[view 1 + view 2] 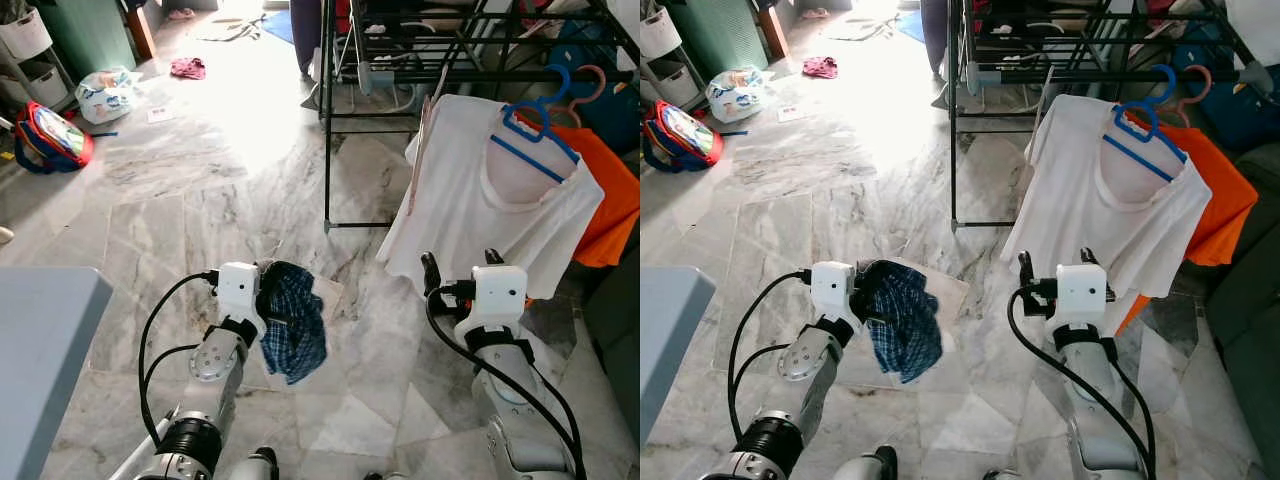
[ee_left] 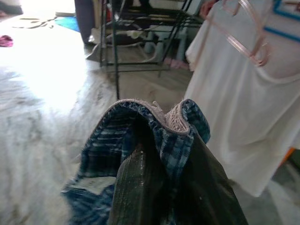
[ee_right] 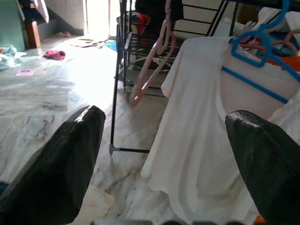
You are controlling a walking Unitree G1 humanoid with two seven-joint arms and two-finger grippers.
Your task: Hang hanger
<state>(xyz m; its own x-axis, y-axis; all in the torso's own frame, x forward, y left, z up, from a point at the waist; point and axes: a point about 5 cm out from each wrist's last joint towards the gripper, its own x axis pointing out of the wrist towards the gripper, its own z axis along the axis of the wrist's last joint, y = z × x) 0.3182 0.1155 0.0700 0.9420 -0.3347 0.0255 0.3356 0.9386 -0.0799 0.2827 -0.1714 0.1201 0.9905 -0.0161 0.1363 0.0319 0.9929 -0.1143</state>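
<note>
Two risks: left gripper [image 1: 272,297], clamped on the plaid cloth [image 1: 293,320], may drop it; the spread-fingered, empty right gripper [image 1: 460,265] could snag the white shirt [image 1: 470,200] off its blue hanger [image 1: 540,125]

The left hand [image 1: 262,292] is gripping the plaid cloth [image 1: 292,320], and its fingers are staying in sight. The white shirt [image 1: 480,210] is leaving most of the blue hanger [image 1: 535,130] in view but covering part of the orange garment [image 1: 610,200]. The frame's top edge is cutting off the rack [image 1: 400,60].
</note>
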